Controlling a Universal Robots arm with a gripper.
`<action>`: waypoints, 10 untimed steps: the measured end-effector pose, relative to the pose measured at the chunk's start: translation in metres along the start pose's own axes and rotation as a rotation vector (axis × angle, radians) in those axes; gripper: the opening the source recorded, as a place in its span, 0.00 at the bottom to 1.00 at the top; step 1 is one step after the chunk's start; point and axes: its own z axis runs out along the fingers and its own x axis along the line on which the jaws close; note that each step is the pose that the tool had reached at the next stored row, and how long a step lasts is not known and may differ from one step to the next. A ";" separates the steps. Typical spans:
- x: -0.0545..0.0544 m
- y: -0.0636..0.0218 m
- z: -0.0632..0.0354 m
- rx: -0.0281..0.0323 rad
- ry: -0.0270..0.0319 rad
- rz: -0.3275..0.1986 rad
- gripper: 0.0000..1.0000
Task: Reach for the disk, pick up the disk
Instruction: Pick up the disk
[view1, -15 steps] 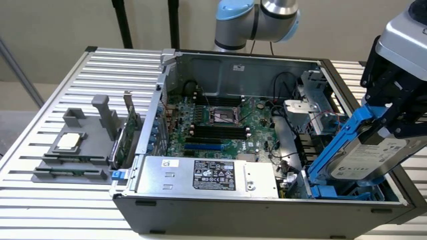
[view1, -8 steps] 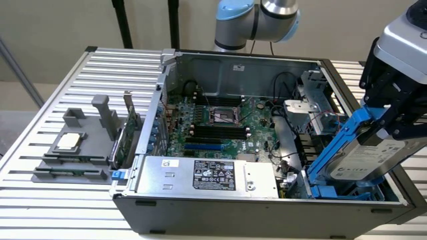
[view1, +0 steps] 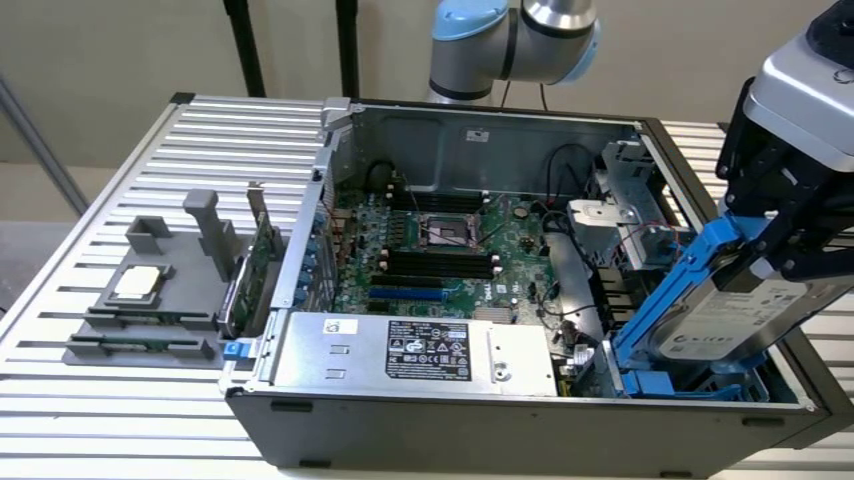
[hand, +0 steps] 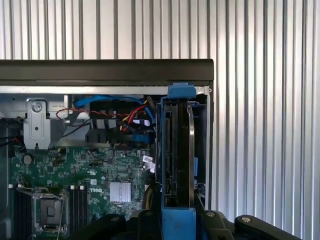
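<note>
The disk is a silver-grey hard drive with a white label, framed by blue carrier rails. It hangs tilted above the drive bay in the near corner of the open computer case, at the exterior view's right. My gripper is shut on its upper end, black fingers on either side. In the wrist view the disk is seen edge-on, running straight out from my gripper, with its blue rail end near the case wall.
The open case holds a motherboard, a silver power-supply box and red, yellow and blue cables. A grey fixture with a small square chip sits on the slatted table at the exterior view's left.
</note>
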 end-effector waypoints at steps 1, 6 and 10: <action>0.000 0.0000 0.0001 0.0000 0.0000 0.000 0.33; 0.002 0.0000 0.0012 0.0000 0.0004 -0.002 0.33; 0.002 0.0011 0.0017 0.0001 0.0001 -0.003 0.33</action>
